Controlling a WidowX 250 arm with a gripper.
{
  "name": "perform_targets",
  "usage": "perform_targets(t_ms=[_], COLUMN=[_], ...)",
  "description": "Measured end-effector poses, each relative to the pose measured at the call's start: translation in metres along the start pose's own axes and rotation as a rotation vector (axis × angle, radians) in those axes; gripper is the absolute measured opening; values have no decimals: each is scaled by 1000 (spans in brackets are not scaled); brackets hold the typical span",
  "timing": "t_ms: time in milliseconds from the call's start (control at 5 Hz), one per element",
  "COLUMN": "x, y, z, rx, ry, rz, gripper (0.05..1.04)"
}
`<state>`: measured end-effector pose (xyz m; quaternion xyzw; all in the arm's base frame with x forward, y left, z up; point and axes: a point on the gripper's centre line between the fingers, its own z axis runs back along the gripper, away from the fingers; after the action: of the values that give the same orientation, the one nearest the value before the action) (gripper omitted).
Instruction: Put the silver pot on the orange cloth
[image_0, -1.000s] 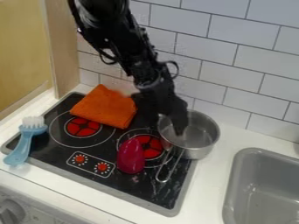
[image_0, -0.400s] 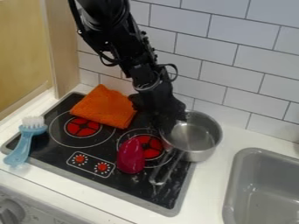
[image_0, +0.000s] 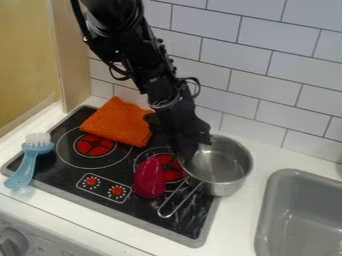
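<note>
The hand (image_0: 188, 150), whether spread or pinching I could not tell, hung at the left rim of the silver pot (image_0: 224, 162), probably for a grip. The pot straddled the stove's (image_0: 143, 216) right edge; the orange cloth (image_0: 119, 122) lay near its back edge.

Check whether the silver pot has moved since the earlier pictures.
Yes. The silver pot has shifted slightly away from the tiled wall, toward the front edge of the stove.
</note>
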<state>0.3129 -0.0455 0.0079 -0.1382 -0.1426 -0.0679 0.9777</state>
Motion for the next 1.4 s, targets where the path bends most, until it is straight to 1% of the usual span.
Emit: perform_targets(t_ms=[200, 400, 600, 800, 1000, 1200, 1400], x=[5, 11, 9, 9, 8, 13, 17], y=[5, 9, 30, 64, 90, 107, 115], z=[16, 33, 51, 67, 80, 84, 78], rx=[-14, -38, -27, 11, 49, 72, 83], ry=[-43, -87, -100, -116, -136, -150, -140], rz=[18, 58, 96, 149, 200, 227, 244], gripper=[63, 63, 63, 63, 63, 63, 63])
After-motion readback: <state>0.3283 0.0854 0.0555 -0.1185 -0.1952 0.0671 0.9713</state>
